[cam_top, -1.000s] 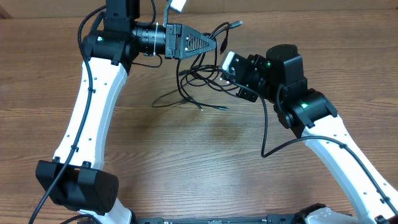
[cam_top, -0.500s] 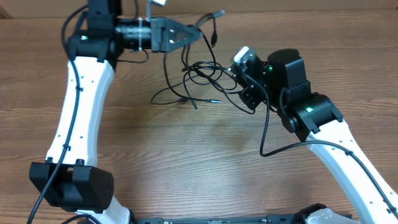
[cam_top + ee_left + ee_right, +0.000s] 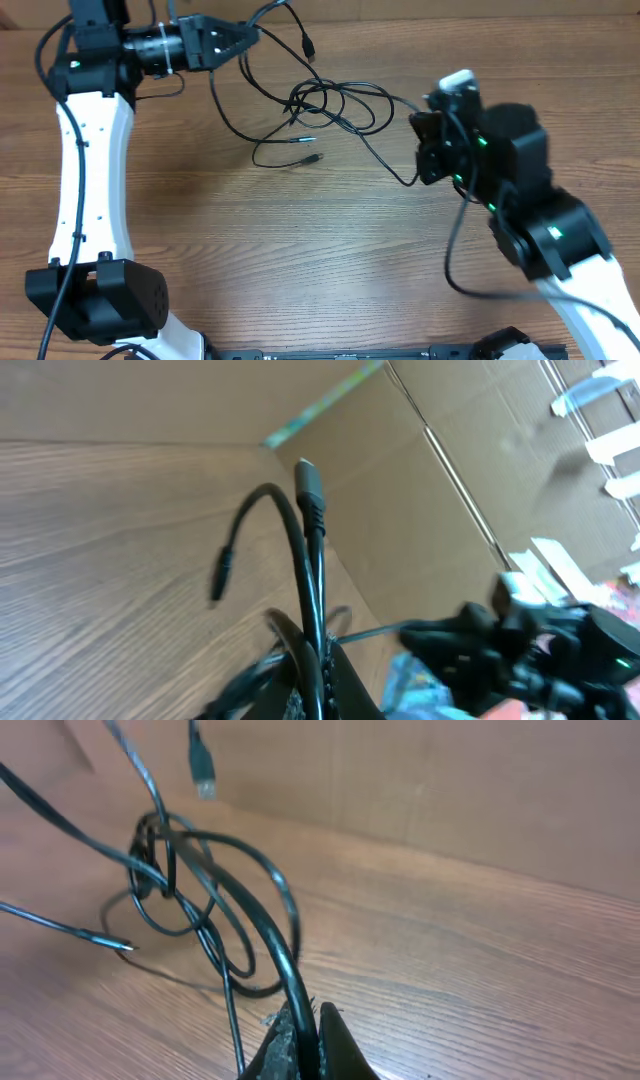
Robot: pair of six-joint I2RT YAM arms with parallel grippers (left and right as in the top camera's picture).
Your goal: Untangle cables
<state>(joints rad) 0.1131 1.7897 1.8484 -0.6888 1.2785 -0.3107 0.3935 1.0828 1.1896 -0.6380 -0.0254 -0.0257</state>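
Looking down from overhead, I see the cables (image 3: 325, 100) strung between my two arms. A knot of black loops sits over the far half of the counter (image 3: 300, 260), and a few loose ends trail onto the wood just in front of it. The left gripper (image 3: 248, 36) is at the far left, its fingers clamped together on a couple of strands. In its wrist camera a grey-tipped plug (image 3: 305, 475) stands up beyond them. The right gripper (image 3: 303, 1032) is on the right side, fingers pinched tight on one black cord that arcs away into the knot. Whether the knot itself touches the wood I cannot tell.
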